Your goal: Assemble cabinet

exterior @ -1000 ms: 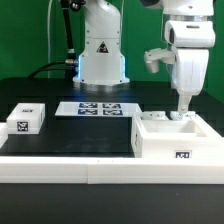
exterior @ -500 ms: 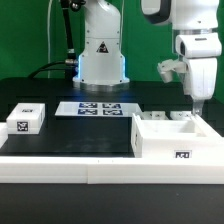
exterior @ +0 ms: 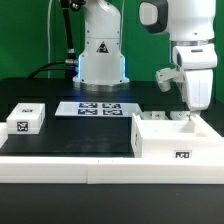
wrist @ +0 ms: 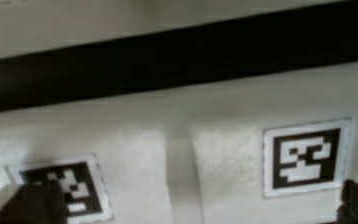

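The cabinet (exterior: 168, 138) is a large white open box with a marker tag on its front, at the exterior view's right on the black table. My gripper (exterior: 192, 112) hangs straight down just behind the box's far right corner and holds nothing. In the wrist view the gripper (wrist: 190, 206) is open, and its dark fingertips (wrist: 12, 205) stand wide apart at the two edges of the picture. Between them I see a separate white part (wrist: 202, 130) with two tags on it, close below.
A small white block with a tag (exterior: 25, 120) lies at the exterior view's left. The marker board (exterior: 98, 108) lies flat in front of the robot's base (exterior: 102, 55). A white raised border (exterior: 70, 165) runs along the table's front edge.
The gripper swung toward the exterior view's right, turned about its axis, then came slightly back and down behind the far right corner. The parts stayed still.
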Robot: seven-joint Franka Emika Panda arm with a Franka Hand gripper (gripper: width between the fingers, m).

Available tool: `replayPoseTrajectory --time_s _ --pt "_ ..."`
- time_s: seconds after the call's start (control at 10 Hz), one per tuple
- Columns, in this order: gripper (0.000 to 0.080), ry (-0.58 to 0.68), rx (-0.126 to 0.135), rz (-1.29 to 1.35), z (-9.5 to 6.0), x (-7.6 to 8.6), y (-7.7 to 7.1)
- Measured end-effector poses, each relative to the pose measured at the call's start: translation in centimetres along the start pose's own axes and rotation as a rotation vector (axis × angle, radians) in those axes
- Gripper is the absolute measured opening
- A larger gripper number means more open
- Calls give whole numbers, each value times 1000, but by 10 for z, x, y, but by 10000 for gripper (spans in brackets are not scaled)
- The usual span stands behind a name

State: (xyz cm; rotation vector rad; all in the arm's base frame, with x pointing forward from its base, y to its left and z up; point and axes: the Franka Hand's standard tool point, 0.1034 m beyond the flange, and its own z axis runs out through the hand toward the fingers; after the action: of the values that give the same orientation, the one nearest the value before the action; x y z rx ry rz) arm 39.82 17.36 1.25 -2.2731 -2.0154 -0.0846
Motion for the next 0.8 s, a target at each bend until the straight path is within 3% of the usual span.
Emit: replayPoseTrajectory --time_s 0.1,0.2,0.3,0.4,0.6,0.7,0.8 --pt "594 0 3 4 1 -1 0" --pt "594 0 4 6 2 -2 0" --pt "402 0 4 7 2 -2 0" --pt "402 0 5 10 2 -4 1" --pt "128 0 5 13 3 -4 1" --pt "68 2 0 13 1 -4 2" --pt "68 2 0 13 1 -4 2"
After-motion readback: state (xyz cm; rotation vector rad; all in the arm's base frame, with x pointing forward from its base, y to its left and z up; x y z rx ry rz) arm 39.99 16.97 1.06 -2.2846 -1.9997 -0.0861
